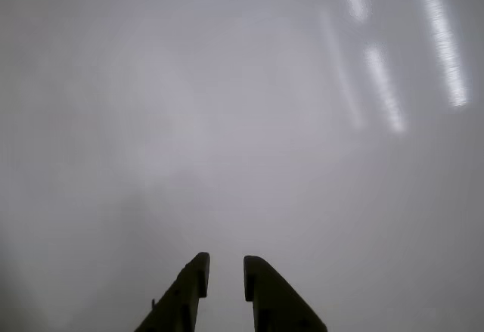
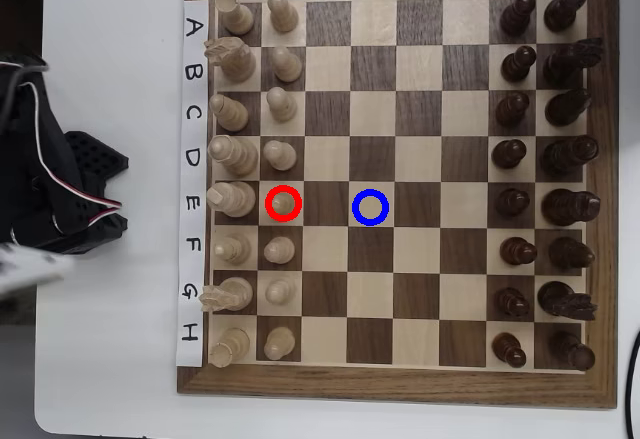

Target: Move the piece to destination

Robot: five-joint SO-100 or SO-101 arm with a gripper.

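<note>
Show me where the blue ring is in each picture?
Overhead view: the thick blue ring marks a light-wood square, row E, column 4, near the board's middle.
Wrist view: not in it; only the claw over blank white surface.
Shared landmark: none I can match.

From above I see the pale pawn (image 2: 284,203) standing inside the red ring (image 2: 284,188) near the chessboard's (image 2: 400,391) left edge; the blue-ringed square (image 2: 370,207) sits two squares toward the board's centre, bare.
</note>
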